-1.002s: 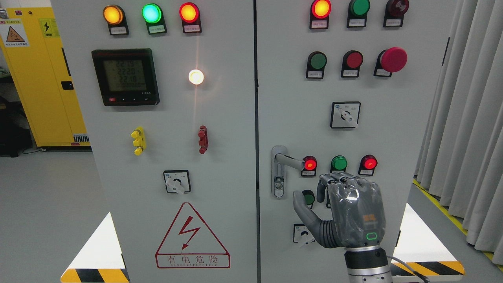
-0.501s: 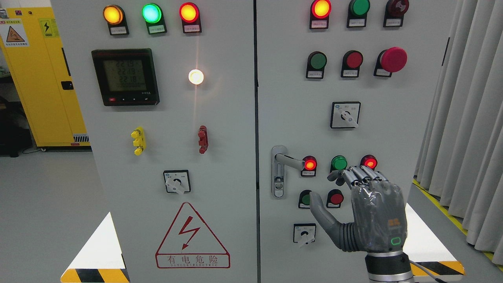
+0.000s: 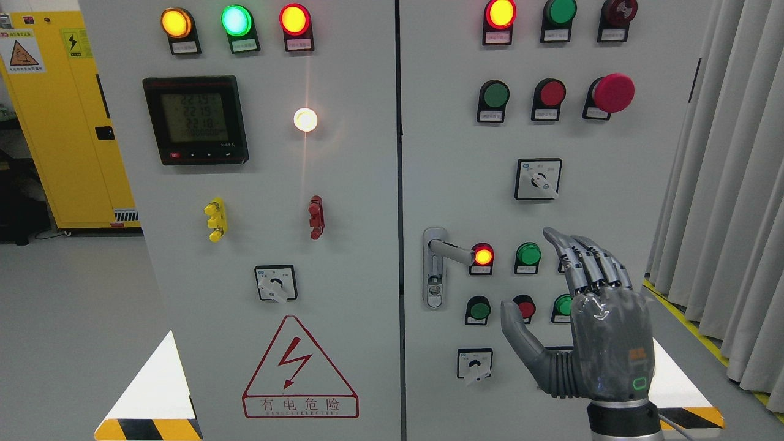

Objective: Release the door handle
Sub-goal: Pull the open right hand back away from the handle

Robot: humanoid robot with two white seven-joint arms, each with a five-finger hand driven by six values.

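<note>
The silver door handle (image 3: 450,250) sticks out horizontally from its lock plate (image 3: 433,267) on the right door of the grey electrical cabinet (image 3: 429,153). My right hand (image 3: 585,306) is raised in front of the panel, well to the right of the handle and apart from it. Its fingers (image 3: 582,257) are stretched out upward and the thumb (image 3: 517,331) is spread to the left. It holds nothing. It covers part of the lower buttons. My left arm is not in view.
The cabinet doors carry lit indicator lamps, push buttons, a red emergency stop (image 3: 612,92), rotary switches (image 3: 538,179) and a meter display (image 3: 196,119). A yellow cabinet (image 3: 61,122) stands at the left. Grey curtains (image 3: 729,184) hang at the right.
My right hand has moved to the right, farther from the handle, and its curled fingers have straightened out.
</note>
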